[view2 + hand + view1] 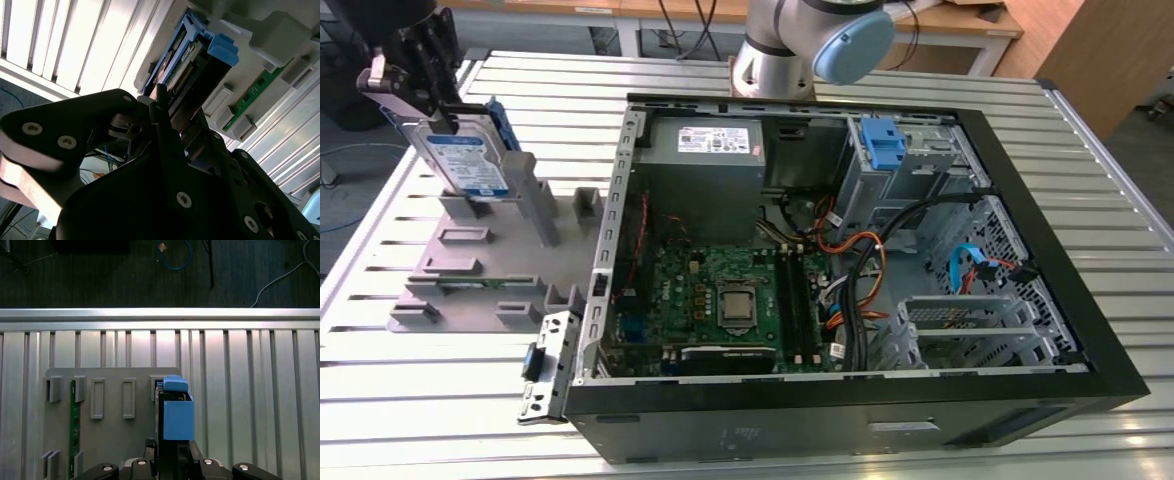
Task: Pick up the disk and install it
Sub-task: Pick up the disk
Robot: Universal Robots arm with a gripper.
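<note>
The disk (464, 160) stands on edge over the back of the grey fixture (467, 270), at the exterior view's left. It is a silver drive with a white-and-blue label in a blue caddy. My gripper (427, 100) comes down on its top edge and is shut on it. In both wrist views the fingers clamp the disk (177, 412) edge-on, with the blue caddy (222, 50) next to them. The disk's lower edge is level with the fixture's slot; I cannot tell whether it still sits in it.
The open computer case (1067, 250) lies at the exterior view's right, with a motherboard (720, 300), a grey power supply (707, 140), cables and a drive bay holding a blue bracket (887, 145). A green memory stick (75, 425) sits in the fixture. The arm's base (781, 50) stands behind the case.
</note>
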